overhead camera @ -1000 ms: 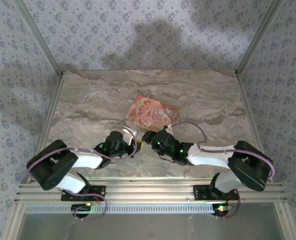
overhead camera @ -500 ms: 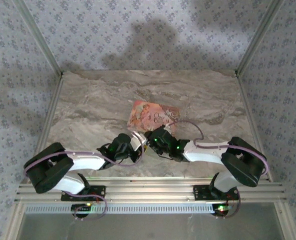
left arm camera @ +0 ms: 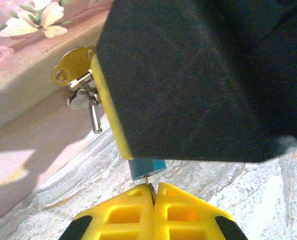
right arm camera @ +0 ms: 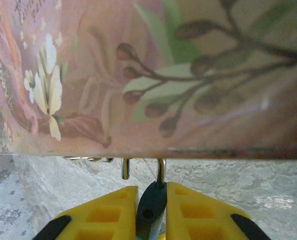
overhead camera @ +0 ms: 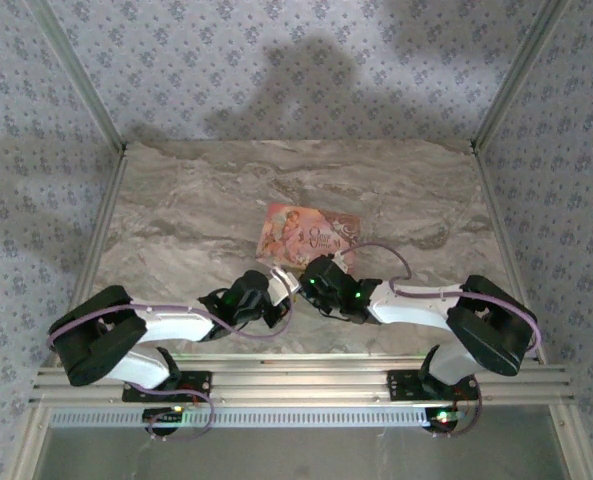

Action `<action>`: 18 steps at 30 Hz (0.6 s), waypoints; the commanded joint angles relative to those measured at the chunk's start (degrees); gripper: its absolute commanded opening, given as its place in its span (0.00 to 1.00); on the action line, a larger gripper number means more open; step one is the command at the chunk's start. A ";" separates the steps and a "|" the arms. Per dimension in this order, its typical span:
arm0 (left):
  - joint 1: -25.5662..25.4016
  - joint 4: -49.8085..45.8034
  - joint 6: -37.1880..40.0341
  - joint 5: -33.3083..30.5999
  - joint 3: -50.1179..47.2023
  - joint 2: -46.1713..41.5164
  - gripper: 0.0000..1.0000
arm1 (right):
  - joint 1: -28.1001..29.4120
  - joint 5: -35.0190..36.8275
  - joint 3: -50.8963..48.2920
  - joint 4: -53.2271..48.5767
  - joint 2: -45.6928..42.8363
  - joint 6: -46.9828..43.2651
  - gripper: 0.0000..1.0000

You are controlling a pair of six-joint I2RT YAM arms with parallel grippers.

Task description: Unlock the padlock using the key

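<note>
My left end effector [left arm camera: 154, 194] is pinched shut on the thin silver key [left arm camera: 149, 182], with the blade poking up into the small teal padlock [left arm camera: 146, 167]. My right end effector [right arm camera: 152, 192] is clamped on the padlock body (silver shackle [right arm camera: 160, 172] reaching up under the pink floral box [overhead camera: 306, 228]), mid marbled grey worktop [overhead camera: 196, 200].

The table [overhead camera: 196, 200] is marbled grey and beige, and the walls [overhead camera: 276, 60] are pale grey with a small repeating flower motif. At twelve o'clock from the grippers, the box [overhead camera: 309, 230] is pink with white blossoms, green leaves and brown stems. The left gripper [left arm camera: 152, 189] and right gripper [right arm camera: 151, 192] are yellow. The padlock [right arm camera: 151, 205] is dark teal with a silver shackle [right arm camera: 161, 172]. The key [left arm camera: 150, 183] is silvery, the hasp [left arm camera: 72, 65] brassy gold. The arms [overhead camera: 176, 322] are white and black, with purple cables [overhead camera: 378, 246].
</note>
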 commanded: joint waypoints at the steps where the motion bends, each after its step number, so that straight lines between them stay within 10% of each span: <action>1: -1.51 0.26 2.56 -0.46 2.16 0.52 0.00 | 0.02 0.43 0.25 -2.19 -0.81 0.44 0.11; 9: -2.94 0.17 3.29 -0.36 2.89 0.59 0.02 | -0.22 0.48 -3.17 3.40 -2.17 1.00 0.00; 18: -2.64 -1.02 -0.80 -0.17 0.97 -4.95 0.46 | -0.26 8.84 -9.69 2.16 -12.52 2.16 0.00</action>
